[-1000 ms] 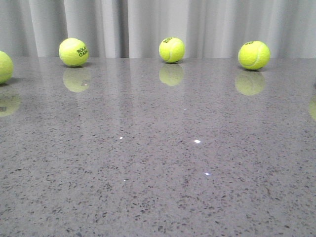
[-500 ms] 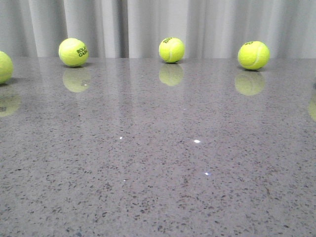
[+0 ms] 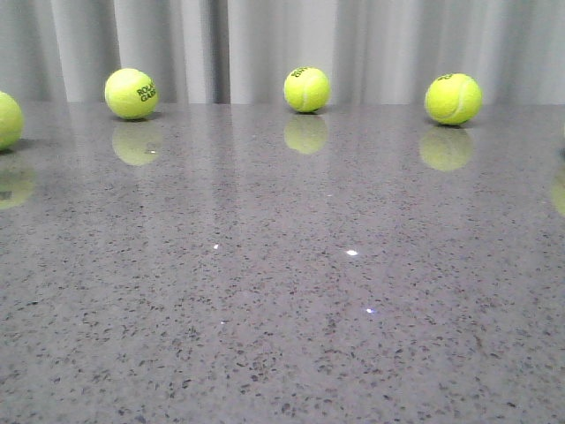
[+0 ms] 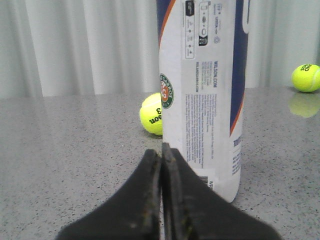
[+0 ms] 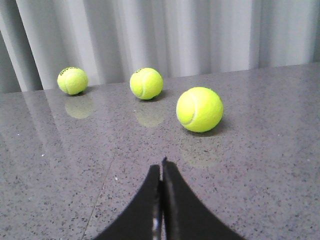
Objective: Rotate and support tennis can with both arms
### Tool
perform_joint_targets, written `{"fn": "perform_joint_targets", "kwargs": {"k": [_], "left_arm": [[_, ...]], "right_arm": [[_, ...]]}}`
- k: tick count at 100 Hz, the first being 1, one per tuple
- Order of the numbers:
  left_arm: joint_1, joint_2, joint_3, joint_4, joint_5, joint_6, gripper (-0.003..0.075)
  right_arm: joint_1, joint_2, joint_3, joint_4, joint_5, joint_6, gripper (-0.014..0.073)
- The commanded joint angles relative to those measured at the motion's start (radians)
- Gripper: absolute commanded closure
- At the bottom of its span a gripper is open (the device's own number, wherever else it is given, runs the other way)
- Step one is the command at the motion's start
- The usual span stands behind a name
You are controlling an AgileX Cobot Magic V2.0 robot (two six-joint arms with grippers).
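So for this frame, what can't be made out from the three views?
- Tennis can: its top is cut off by the left wrist view's upper edge, so rim and lid are unseen; it is absent from the front view.
- Ball behind the can: partly hidden by the can.
- Leftmost ball: cut by the front view's edge.
- Both arms: outside the front view; only the closed left end effector and right end effector show.

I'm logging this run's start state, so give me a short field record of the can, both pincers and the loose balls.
tennis can: upright on the table, seen only in the left wrist view
left pincer: shut, empty, short of the can
right pincer: shut, empty, facing loose balls
ball behind can: partly hidden by the can
front view balls: three along the far edge, middle one; a fourth cut off at the left edge
table: grey speckled, glossy
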Motion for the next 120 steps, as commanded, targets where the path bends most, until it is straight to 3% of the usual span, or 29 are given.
{"fn": "perform_joint_targets", "kwargs": {"k": [1, 10, 120], "left_arm": [[0.002, -0.038, 0.048, -0.001, -0.085, -0.008, 0.0741], [0.002, -0.038, 0.048, -0.001, -0.085, -0.008, 0.0741], [0.002, -0.038, 0.048, -0.001, -0.085, -0.008, 0.0741]], "right_arm": [[-0.003, -0.021, 0.006, -0.016, -0.139, 0.008, 0.0662], [-0.003, -0.021, 0.044, -0.016, -0.202, 0.008, 0.0662], [-0.003, -0.021, 0.041, -0.015, -0.200, 0.008, 0.0662]]}}
